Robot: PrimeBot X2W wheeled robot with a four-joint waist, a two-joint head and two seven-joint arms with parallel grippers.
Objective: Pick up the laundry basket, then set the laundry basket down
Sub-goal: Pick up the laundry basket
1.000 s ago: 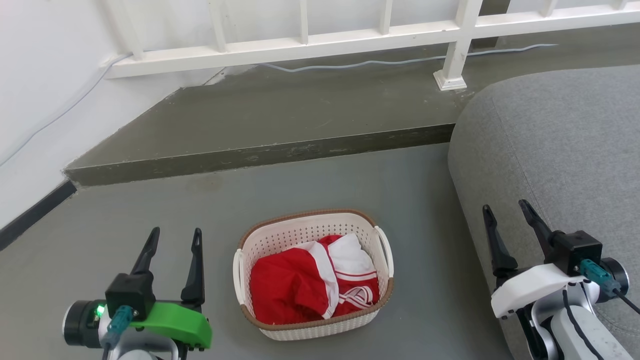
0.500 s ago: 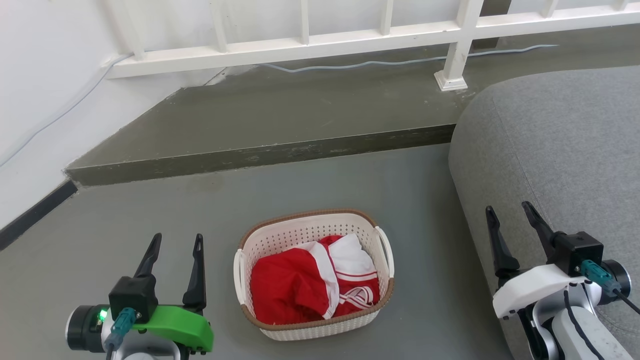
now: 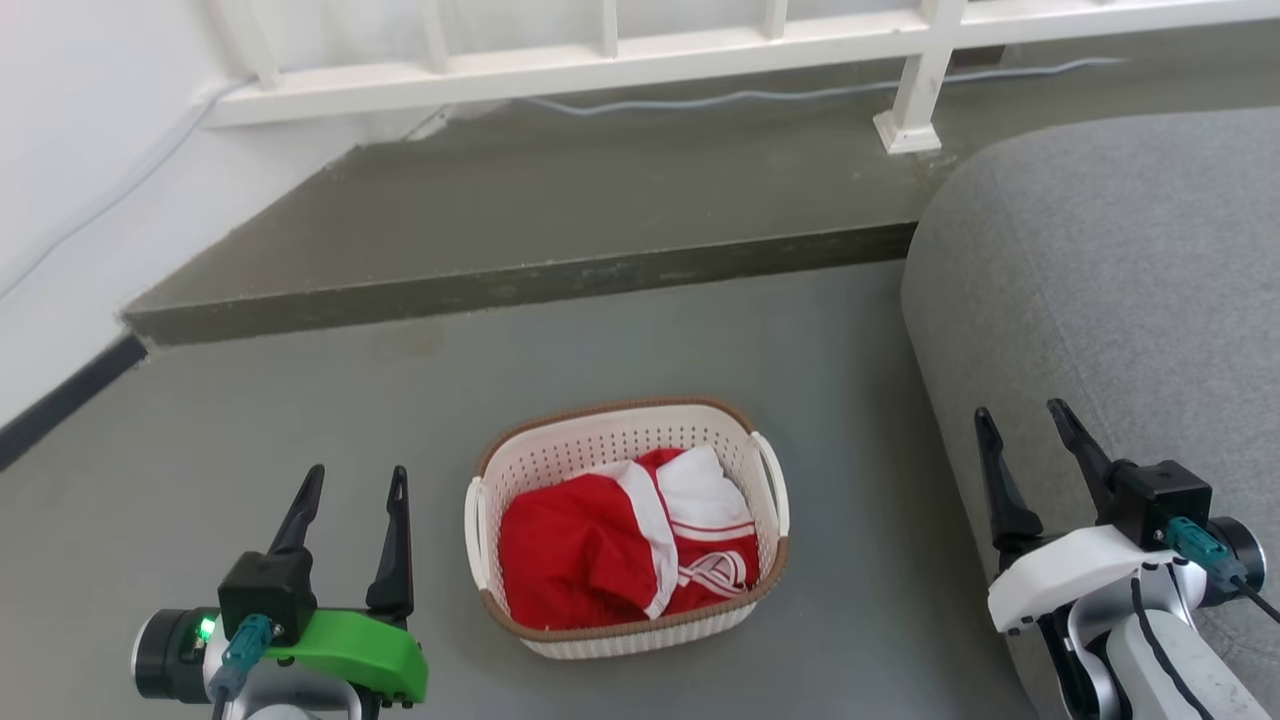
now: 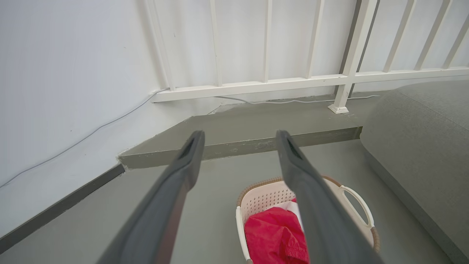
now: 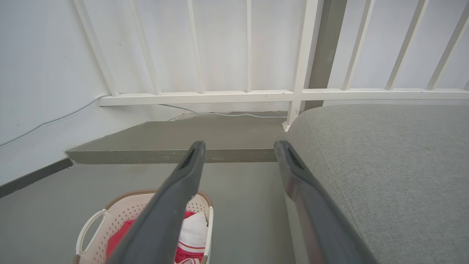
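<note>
The laundry basket (image 3: 560, 462) stands on the grey floor between my arms, cream-white and perforated, with a brown rim and white loop handles at its sides. Red and white clothing (image 3: 620, 555) lies inside it. My left gripper (image 3: 355, 482) is open to the basket's left, fingers apart and holding nothing. My right gripper (image 3: 1020, 420) is open to the right, in front of the grey sofa. The left wrist view has the basket (image 4: 262, 196) partly behind the right finger of the gripper (image 4: 240, 137). In the right wrist view the basket (image 5: 121, 212) sits at lower left of the gripper (image 5: 238, 146).
A grey sofa (image 3: 1120, 290) fills the right side, close to my right arm. Beyond the basket a raised concrete step (image 3: 520, 285) crosses the floor, with a white railing (image 3: 600, 70) and a cable (image 3: 700, 100) behind it. A white wall (image 3: 70, 180) runs along the left.
The head camera has tilted down a little, so the whole scene sits higher in the picture. Both grippers stay open and almost still, and the basket has not moved on the floor.
</note>
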